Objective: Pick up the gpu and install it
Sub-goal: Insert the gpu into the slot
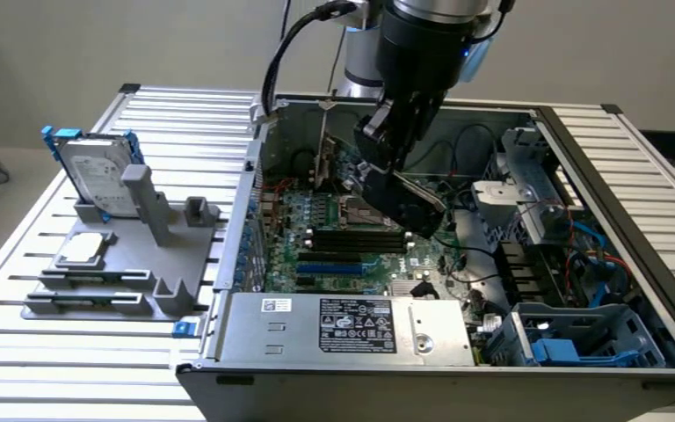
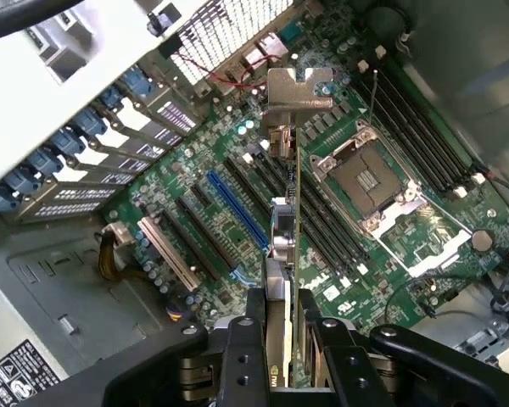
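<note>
The tool [image 1: 371, 171] holds the gpu [image 1: 337, 167] over the motherboard [image 1: 355, 257] inside the case [image 1: 229, 264].

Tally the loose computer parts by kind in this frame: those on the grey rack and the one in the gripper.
hard drive, standing in the grey rack: 1
processor chip, lying on the rack: 1
gpu, held in the gripper inside the case: 1
memory modules, in the grey rack: 2
Total: 5

The gpu [image 2: 284, 233] shows edge-on, its gripped end hidden between the fingers [image 2: 242, 356]; power-supply label [image 1: 358, 325] unreadable.
</note>
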